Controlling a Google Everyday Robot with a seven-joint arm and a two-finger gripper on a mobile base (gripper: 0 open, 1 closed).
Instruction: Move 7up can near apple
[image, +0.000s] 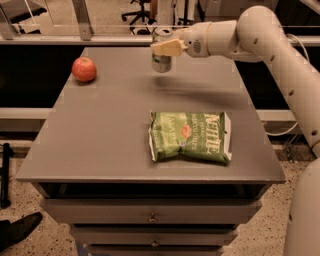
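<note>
The 7up can (161, 61) is a small silvery-green can held upright just above the far middle of the grey table (110, 135). My gripper (165, 48) reaches in from the right on the white arm and is shut on the can near its top. The red apple (84, 69) sits on the table at the far left, well apart from the can, to its left.
A flat green chip bag (190, 136) lies on the table's right front part. The table has drawers below its front edge. A rail and office chairs stand behind the table. A dark shoe (20, 230) shows on the floor at bottom left.
</note>
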